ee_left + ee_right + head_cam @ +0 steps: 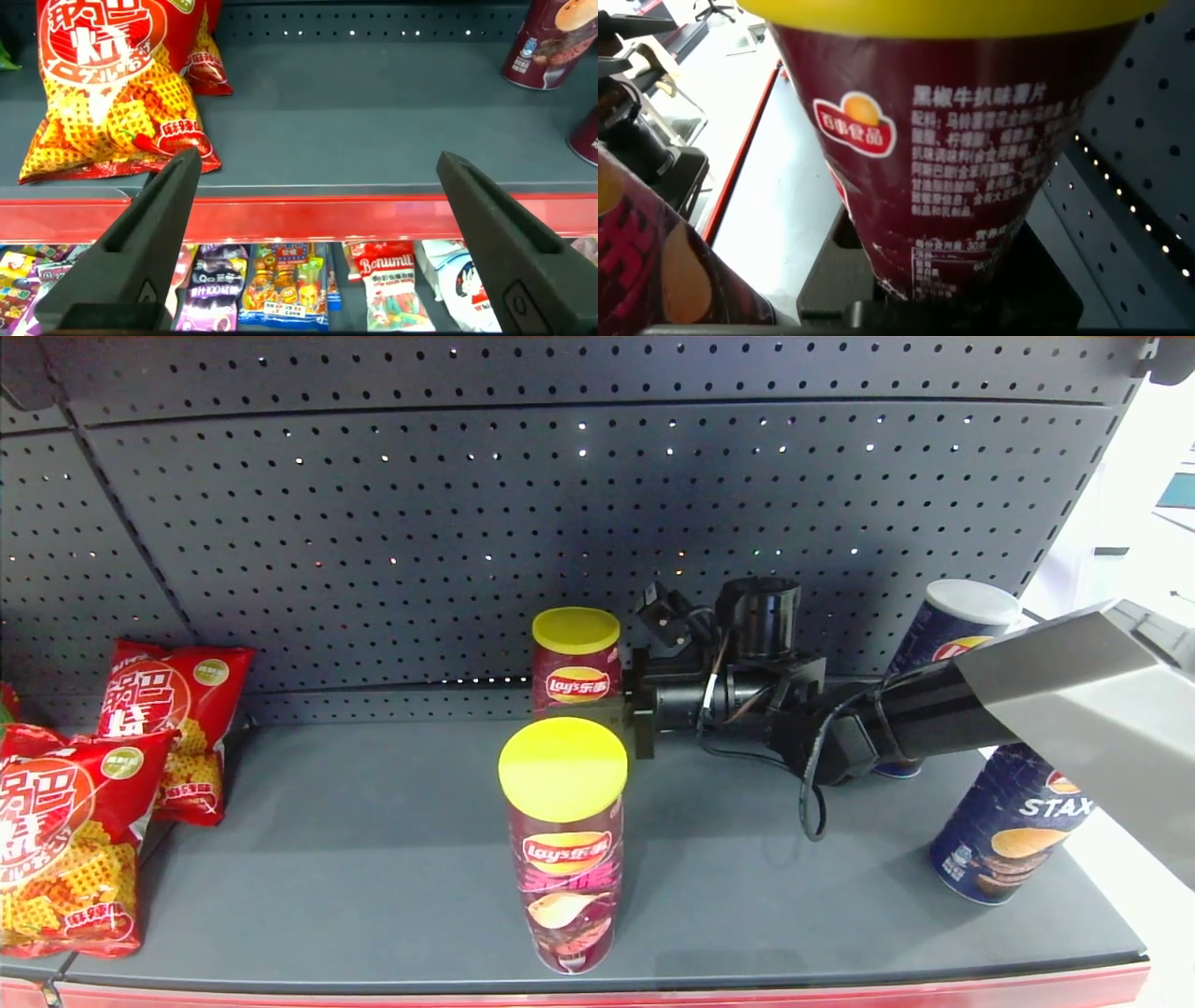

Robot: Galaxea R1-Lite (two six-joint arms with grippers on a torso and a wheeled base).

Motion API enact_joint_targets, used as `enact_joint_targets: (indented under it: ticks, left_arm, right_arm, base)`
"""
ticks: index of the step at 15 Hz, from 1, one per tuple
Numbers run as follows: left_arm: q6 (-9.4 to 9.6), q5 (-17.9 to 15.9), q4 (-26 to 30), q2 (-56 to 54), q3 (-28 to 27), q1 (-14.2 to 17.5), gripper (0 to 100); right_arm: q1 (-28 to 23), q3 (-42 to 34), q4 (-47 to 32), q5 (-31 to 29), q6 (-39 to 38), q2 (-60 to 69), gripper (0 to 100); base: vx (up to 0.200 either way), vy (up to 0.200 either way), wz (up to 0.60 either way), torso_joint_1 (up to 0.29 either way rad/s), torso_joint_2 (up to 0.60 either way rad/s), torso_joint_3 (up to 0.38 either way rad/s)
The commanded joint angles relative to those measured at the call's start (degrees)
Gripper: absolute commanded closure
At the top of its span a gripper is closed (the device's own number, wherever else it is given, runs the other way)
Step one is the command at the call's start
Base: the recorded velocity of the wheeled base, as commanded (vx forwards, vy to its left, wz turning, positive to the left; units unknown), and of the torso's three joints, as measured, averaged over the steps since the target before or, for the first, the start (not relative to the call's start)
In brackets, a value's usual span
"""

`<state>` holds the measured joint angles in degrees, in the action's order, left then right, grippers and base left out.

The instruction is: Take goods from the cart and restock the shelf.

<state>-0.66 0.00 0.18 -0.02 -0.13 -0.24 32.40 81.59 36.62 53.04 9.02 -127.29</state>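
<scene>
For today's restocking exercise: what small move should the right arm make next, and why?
Probably open the right end effector: the rear can it grips stands upright behind the front can, seemingly resting on the shelf, though its base is hidden.

A shop aisle — a grey retail shelf (373, 859) with perforated back panel (467, 523) carries chip canisters (563, 845) and red snack bags (65, 840); under its red price rail (299, 217), what look like sweets packets (290, 285) fill a lower tier.
</scene>
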Motion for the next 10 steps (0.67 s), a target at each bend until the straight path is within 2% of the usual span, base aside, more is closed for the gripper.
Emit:
enact_joint_targets:
  ticks: [1,2,10]
  left_arm:
    - [-0.04,0.00,-0.01,0.02,0.05,-0.02,0]
    - [-0.04,0.00,-0.01,0.02,-0.04,-0.02,0]
    - [-0.04,0.00,-0.01,0.02,0.05,-0.02,0]
  right_arm:
    - [0.03,-0.12,-0.06,-0.04,0.12,-0.32,100]
    - [0.12,-0.03,-0.06,-0.13,0.12,-0.59,0]
    - [-0.23,-1.08,0.12,-0.13,0.12,0.03,0]
  base:
    - [0.000,0.000,0.00,0.000,0.00,0.000]
    - [0.000,0.000,0.00,0.000,0.00,0.000]
    - [0.000,0.000,0.00,0.000,0.00,0.000]
